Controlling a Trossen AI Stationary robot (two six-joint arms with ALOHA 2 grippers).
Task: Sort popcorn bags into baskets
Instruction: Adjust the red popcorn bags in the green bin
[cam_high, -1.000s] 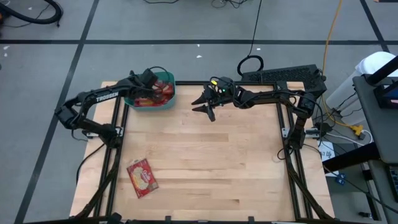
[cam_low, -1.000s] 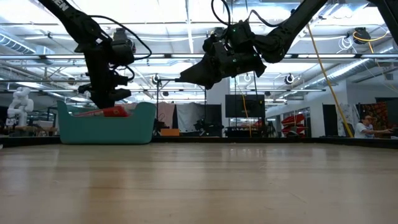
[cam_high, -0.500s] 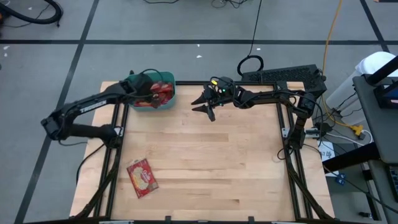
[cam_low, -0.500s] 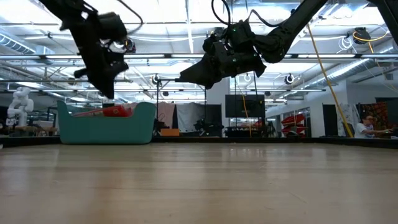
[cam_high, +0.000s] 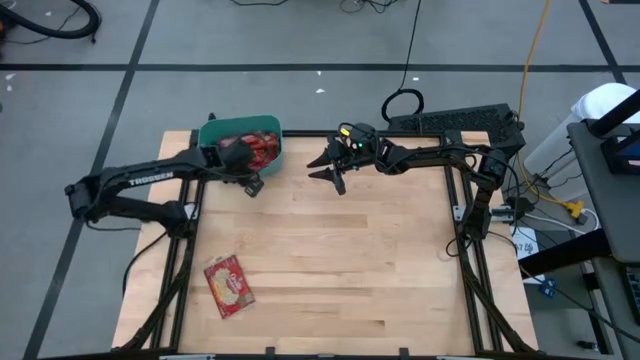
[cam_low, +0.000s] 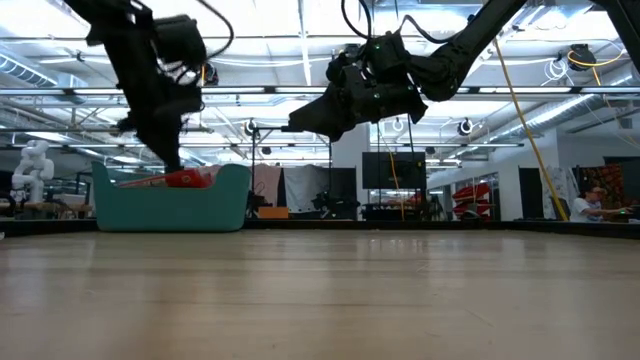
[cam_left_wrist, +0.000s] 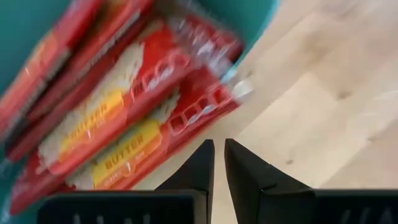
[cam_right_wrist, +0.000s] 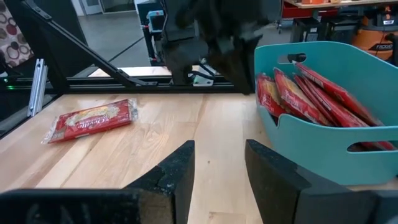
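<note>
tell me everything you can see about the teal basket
The teal basket is a smooth plastic bin with rounded corners, low walls and a slot handle in one end. It sits upright on the wooden table at the far left corner. Red popcorn bags stand packed on edge inside it, a few poking above the rim. The left gripper hovers just beside its near edge, not touching it.

My two arms are dark, almost black, built of slim tubes and chunky joints. White lettering reading TROSSEN runs along my left arm (cam_high: 150, 180). Small green and yellow lights glow at the wrist of my right arm (cam_high: 420, 157). My fingers (cam_right_wrist: 174, 171) are matte black, angular wedges.
</note>
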